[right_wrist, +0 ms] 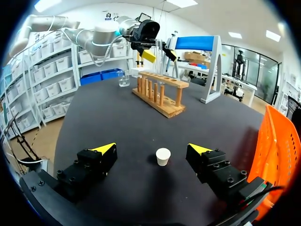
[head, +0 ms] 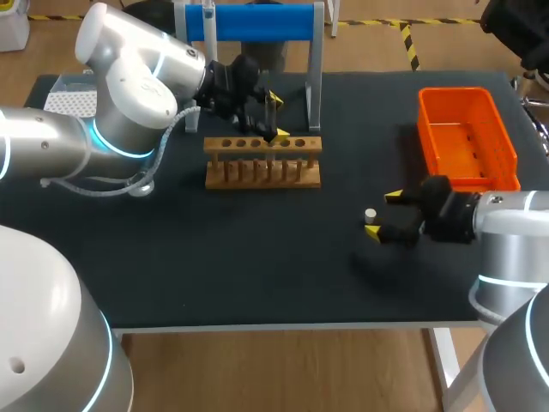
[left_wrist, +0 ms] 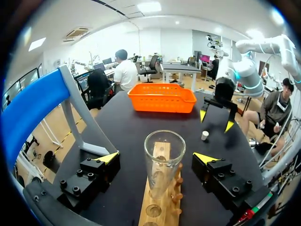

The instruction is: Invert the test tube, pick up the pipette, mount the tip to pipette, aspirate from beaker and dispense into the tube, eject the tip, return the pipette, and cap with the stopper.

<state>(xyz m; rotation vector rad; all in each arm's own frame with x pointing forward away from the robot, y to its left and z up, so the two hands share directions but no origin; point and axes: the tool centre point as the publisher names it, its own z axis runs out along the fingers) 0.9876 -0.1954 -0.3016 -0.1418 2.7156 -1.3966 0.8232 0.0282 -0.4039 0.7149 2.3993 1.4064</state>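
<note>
While ready to cap, hangs right gripper (head: pixel 383 215) open around the stopper (right_wrist: pixel 163 156), near right — far left, left gripper (head: pixel 278 117) open around mouth-up test tube (left_wrist: pixel 163 160) in rack (head: pixel 262 165).

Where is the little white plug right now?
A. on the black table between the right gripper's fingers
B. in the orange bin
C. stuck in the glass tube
A: the white plug stands on the table, between the right gripper's open fingers, touching neither.

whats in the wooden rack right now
One glass test tube stands mouth-up in a hole of the wooden rack. Its lower end is hidden below the top board.
</note>
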